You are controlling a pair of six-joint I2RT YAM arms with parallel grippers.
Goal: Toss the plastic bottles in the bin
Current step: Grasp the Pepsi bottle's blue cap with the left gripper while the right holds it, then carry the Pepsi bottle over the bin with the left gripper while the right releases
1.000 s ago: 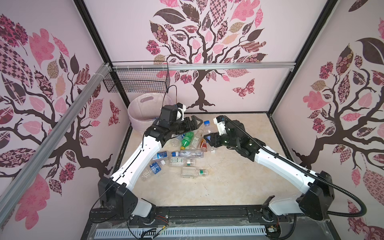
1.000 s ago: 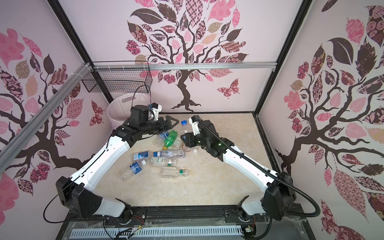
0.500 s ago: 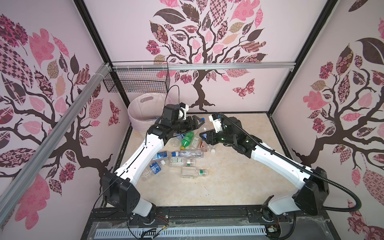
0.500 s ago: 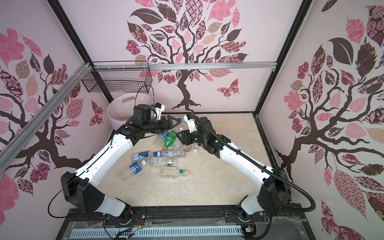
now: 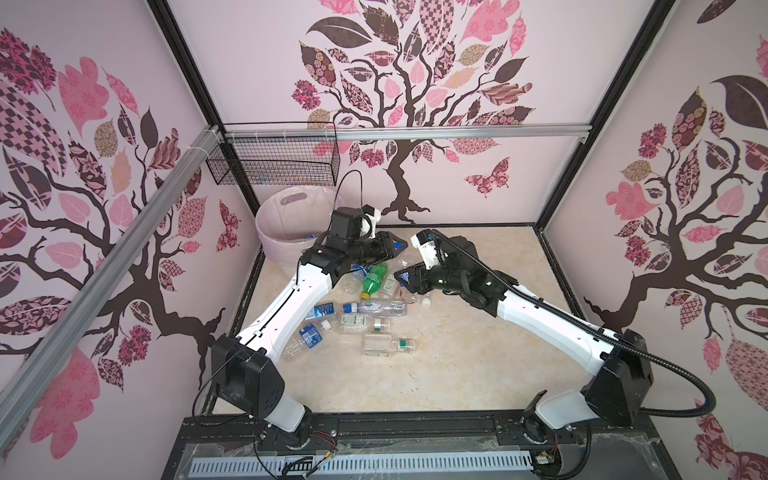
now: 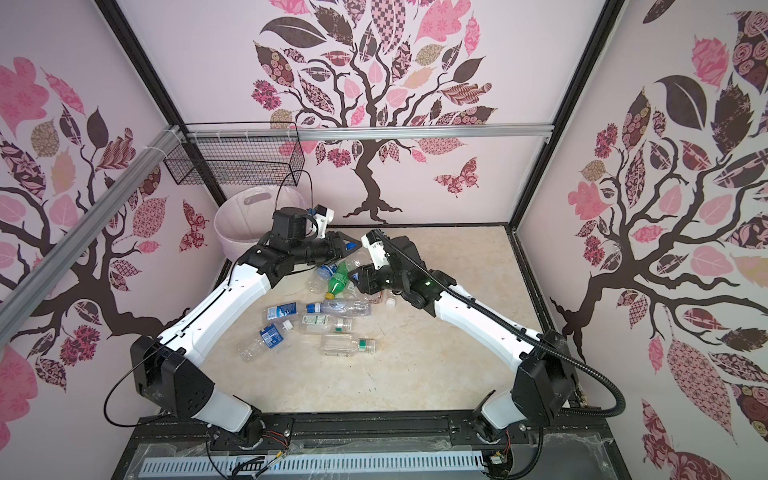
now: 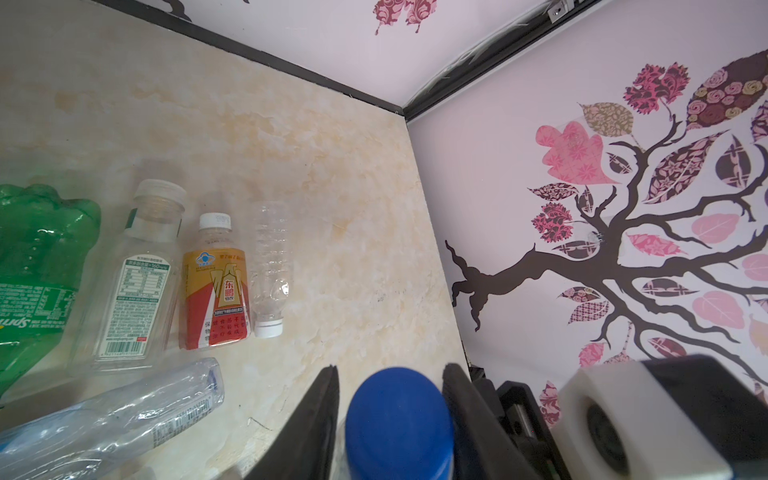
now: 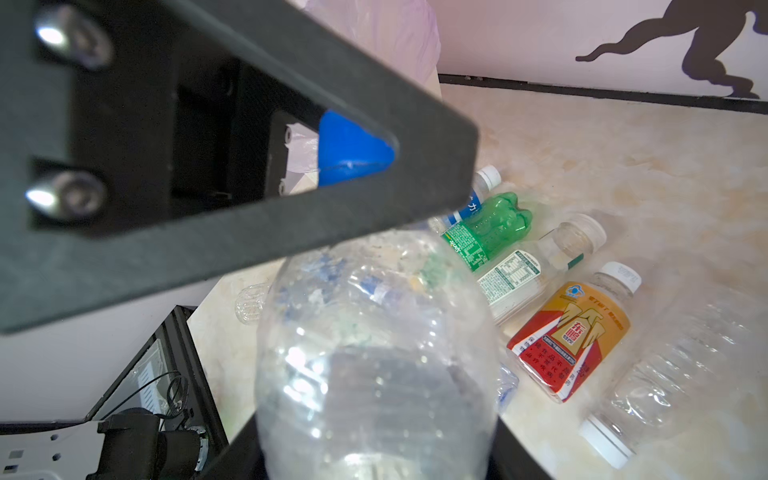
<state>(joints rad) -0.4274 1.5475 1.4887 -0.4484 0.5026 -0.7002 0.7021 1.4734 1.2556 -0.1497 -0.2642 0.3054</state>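
Note:
A clear plastic bottle (image 8: pixel 374 332) with a blue cap (image 7: pixel 399 419) hangs above the floor between both grippers. My left gripper (image 7: pixel 390 370) is shut on its cap end, and my right gripper (image 8: pixel 374 428) is shut on its body. In both top views the left gripper (image 5: pixel 392 246) (image 6: pixel 351 246) and right gripper (image 5: pixel 404 276) (image 6: pixel 357 276) meet over the pile. The pale pink bin (image 5: pixel 282 232) (image 6: pixel 232 232) stands just behind the left arm. A green bottle (image 5: pixel 374 280) (image 7: pixel 37 266), an orange-red one (image 7: pixel 216 286) (image 8: pixel 569 336) and several clear ones (image 5: pixel 386 345) lie on the floor.
A black wire mesh basket (image 5: pixel 274 162) hangs on the back wall above the bin. Patterned walls close in the beige floor (image 5: pixel 478 353) on three sides. A black rail (image 5: pixel 415 424) runs along the front edge, where both arm bases sit.
My right gripper carried the clear bottle leftwards to the left gripper. The left gripper's jaws, wide apart a second ago, have closed round the blue cap end.

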